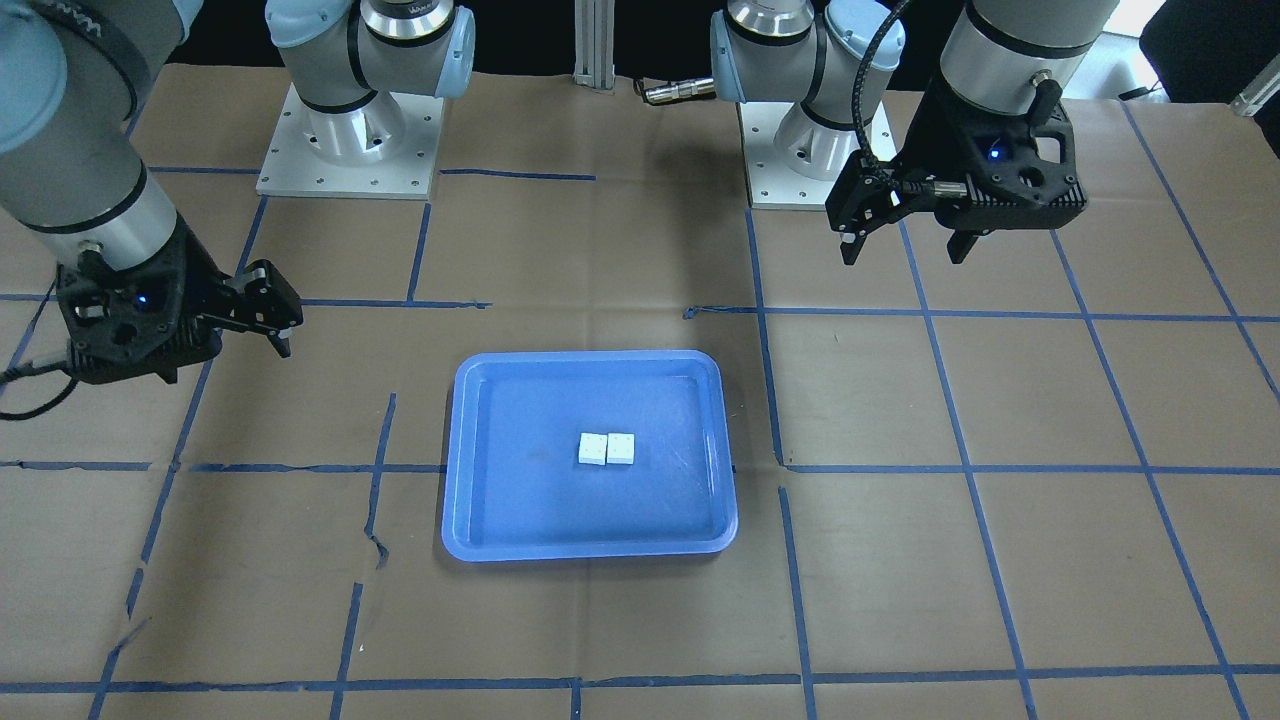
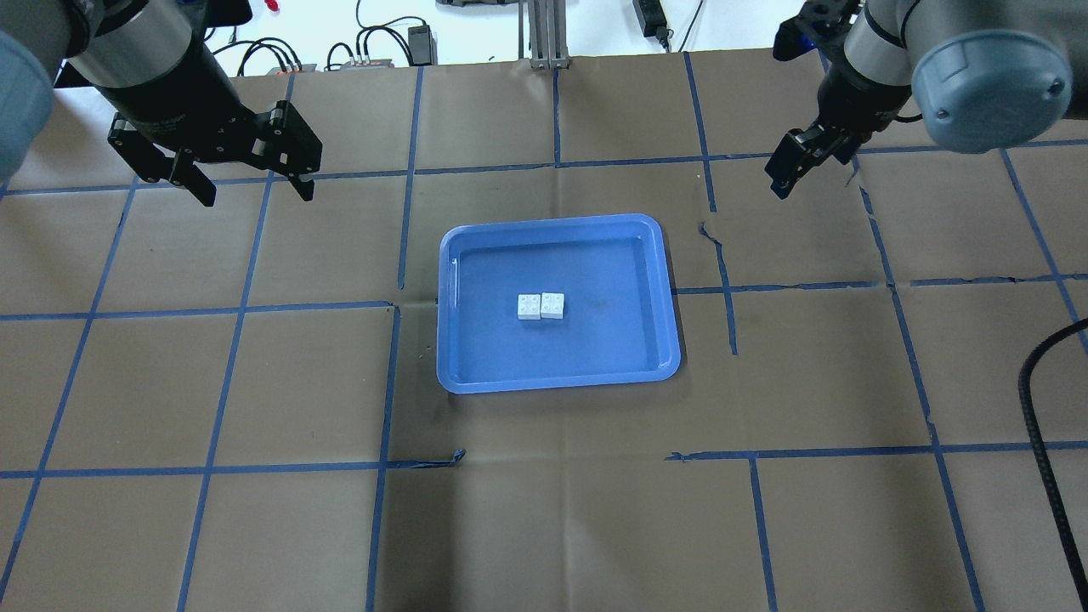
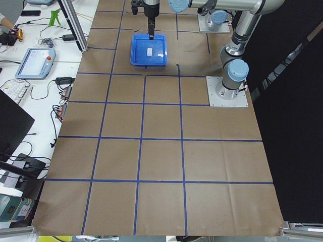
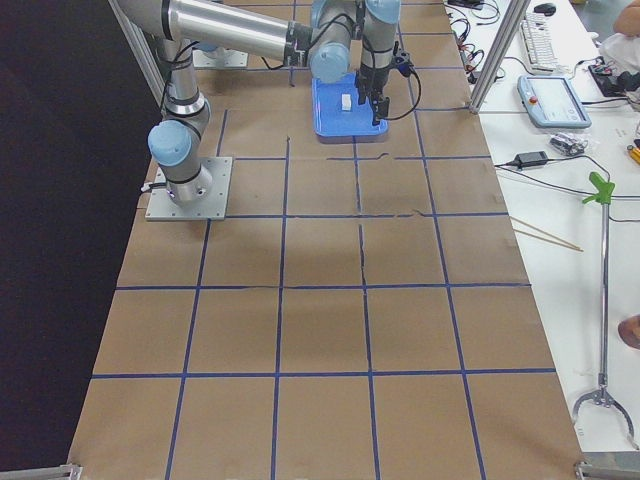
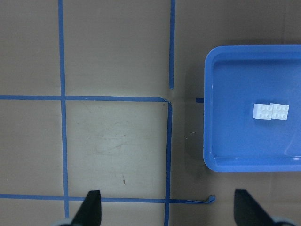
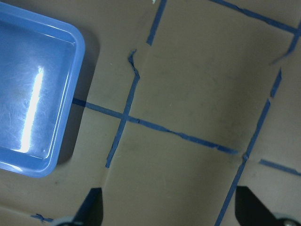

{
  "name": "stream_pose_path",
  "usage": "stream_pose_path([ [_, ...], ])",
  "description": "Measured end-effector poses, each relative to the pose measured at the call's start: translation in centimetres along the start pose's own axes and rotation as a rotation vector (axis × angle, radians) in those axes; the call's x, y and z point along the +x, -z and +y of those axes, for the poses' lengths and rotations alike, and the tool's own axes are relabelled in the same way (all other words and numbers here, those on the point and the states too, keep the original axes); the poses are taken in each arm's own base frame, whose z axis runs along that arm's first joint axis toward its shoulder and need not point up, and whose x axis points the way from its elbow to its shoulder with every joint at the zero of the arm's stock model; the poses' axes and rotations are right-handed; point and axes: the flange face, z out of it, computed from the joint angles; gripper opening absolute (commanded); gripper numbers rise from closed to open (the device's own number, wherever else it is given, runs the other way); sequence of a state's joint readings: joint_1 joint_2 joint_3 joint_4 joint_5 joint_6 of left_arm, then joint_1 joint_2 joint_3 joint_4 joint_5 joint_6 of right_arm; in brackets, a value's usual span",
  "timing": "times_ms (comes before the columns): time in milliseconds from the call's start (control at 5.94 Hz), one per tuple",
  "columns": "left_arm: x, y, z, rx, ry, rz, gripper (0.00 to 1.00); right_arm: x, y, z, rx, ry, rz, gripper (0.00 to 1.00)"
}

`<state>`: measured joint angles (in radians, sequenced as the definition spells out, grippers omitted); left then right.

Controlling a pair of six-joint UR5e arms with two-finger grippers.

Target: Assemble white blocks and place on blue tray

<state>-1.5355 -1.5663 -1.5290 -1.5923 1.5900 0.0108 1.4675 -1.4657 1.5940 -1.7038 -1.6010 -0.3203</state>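
Two white blocks [image 1: 592,449] [image 1: 621,448] lie side by side and touching, studs up, near the middle of the blue tray [image 1: 590,356]. They also show in the overhead view [image 2: 529,306] [image 2: 552,304] and in the left wrist view [image 5: 263,111] [image 5: 280,111]. My left gripper [image 2: 255,195] [image 1: 903,255] is open and empty, hovering above the table off the tray's left side. My right gripper [image 2: 778,185] [image 1: 283,345] hovers off the tray's far right side. The right wrist view shows its fingertips [image 6: 91,207] wide apart and empty, with the tray's corner [image 6: 28,94] at the left.
The table is covered in brown paper with a blue tape grid. The two arm bases [image 1: 350,140] [image 1: 815,150] stand at the robot's edge. A black cable [image 2: 1050,408] hangs at the right of the overhead view. Desks with equipment [image 3: 35,60] flank the table's far side.
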Motion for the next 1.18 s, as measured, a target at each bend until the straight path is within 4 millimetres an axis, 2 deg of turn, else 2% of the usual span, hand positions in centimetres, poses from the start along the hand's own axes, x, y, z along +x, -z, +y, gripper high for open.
stream_pose_path([
  [168,0.0,0.0,0.0,0.0,0.0,0.0,0.99,-1.8,2.3,1.7,-0.008,-0.134,0.01,1.0],
  [337,0.0,0.0,0.0,0.0,0.001,0.001,0.99,-4.7,3.9,2.8,-0.002,-0.209,0.015,1.0],
  [505,-0.1,0.0,0.0,0.0,0.001,0.001,0.99,-6.8,5.4,3.1,0.007,-0.238,0.016,1.0],
  [674,-0.1,0.0,0.0,0.001,0.001,0.001,0.99,-7.5,6.7,2.6,-0.003,-0.245,0.014,1.0],
  [842,-0.1,0.1,0.0,0.001,0.001,0.001,0.99,-7.3,7.2,1.9,-0.022,-0.247,0.011,1.0],
  [1179,-0.1,0.1,0.0,0.003,0.002,0.001,0.99,-5.5,7.7,1.5,-0.023,-0.258,-0.01,1.0],
])
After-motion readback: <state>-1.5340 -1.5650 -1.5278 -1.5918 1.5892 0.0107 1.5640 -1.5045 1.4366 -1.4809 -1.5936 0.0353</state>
